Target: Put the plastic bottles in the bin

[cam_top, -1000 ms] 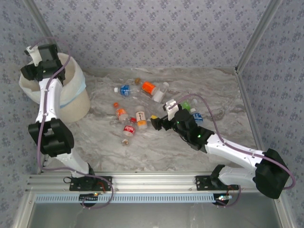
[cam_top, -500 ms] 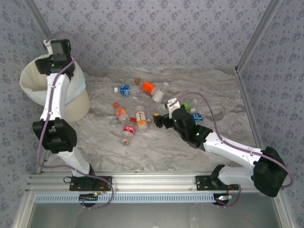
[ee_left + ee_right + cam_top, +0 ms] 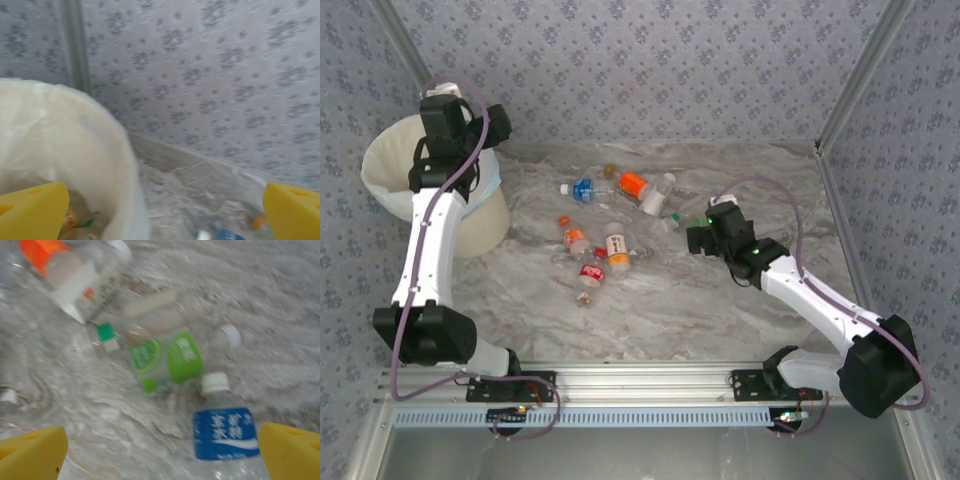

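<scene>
Several plastic bottles lie across the marble table: a blue-labelled one (image 3: pixel 583 188), an orange one (image 3: pixel 633 183), an orange-capped one (image 3: pixel 575 239) and a red one (image 3: pixel 591 273). The bin (image 3: pixel 390 185) with its white liner stands at the far left. Above its right rim my left gripper (image 3: pixel 460 140) hangs open and empty, with the rim (image 3: pixel 65 135) to its left. My right gripper (image 3: pixel 695 240) is open well above the table. A green-labelled bottle (image 3: pixel 167 360) and a blue-labelled bottle (image 3: pixel 227 432) lie ahead of it, the blue one by its right finger.
Patterned walls close off the back and both sides, with metal posts in the corners. Bottle labels show at the bottom of the bin (image 3: pixel 75 220). An orange-and-white bottle (image 3: pixel 70 275) lies beyond the green one. Bare marble stretches along the near half of the table (image 3: pixel 660 310).
My left gripper swung from over the bin's left side to its right rim. My right gripper drew back rightwards from the middle cluster to the green and blue bottles.
</scene>
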